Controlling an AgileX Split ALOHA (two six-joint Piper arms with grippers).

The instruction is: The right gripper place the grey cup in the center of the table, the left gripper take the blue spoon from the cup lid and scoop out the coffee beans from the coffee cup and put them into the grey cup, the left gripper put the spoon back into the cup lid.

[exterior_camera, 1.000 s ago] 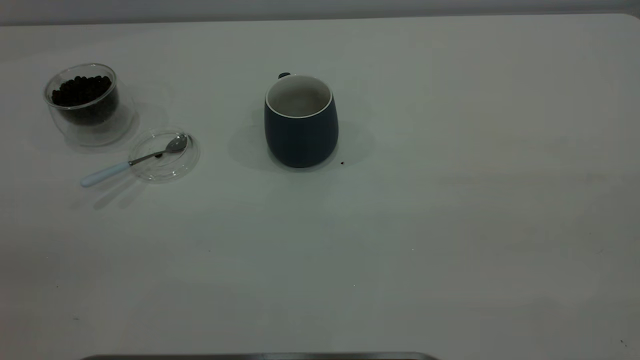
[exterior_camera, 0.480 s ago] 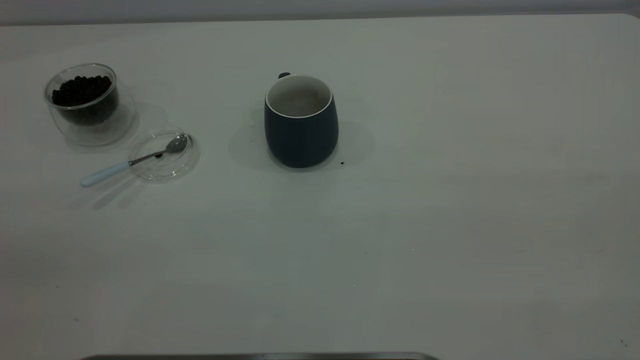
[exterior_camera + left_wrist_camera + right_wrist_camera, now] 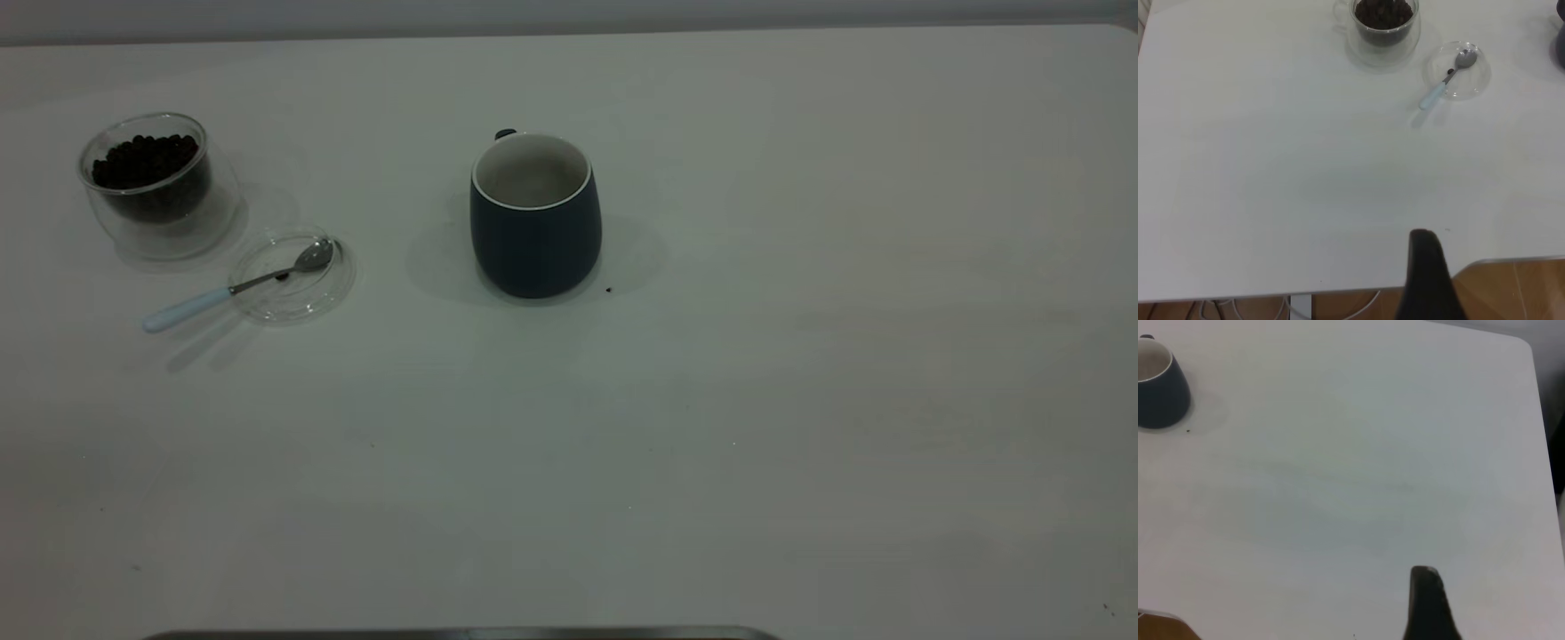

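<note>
Exterior view first: the mug [image 3: 535,213] stands upright near the middle of the bench [image 3: 800,400], handle at its far side, white inside showing. Just beside the mug's base, on its right, lies one dark speck [image 3: 608,290]. Well to the mug's left sits the glass cup [image 3: 158,182], upright, with beans [image 3: 145,160] dark inside it. Between the glass cup and the mug, nearer the glass cup, lies the lid [image 3: 292,276], flat on the bench. The spoon [image 3: 238,285] rests with its steel bowl inside the lid and its pale handle sticking out over the rim, away from the mug. No arm shows here.

Left wrist view now: the left end effector [image 3: 1426,277] shows only as one dark tip over the bench's edge, well apart from the glass cup [image 3: 1384,23], the lid [image 3: 1457,69] and the spoon [image 3: 1447,78]. How far it is open, I cannot tell; nothing is seen in it.

Right wrist view: the right end effector [image 3: 1427,603] is again one dark tip, over bare bench, well apart from the mug [image 3: 1161,387]. Its opening I cannot tell either, and nothing is seen in its hold.
</note>
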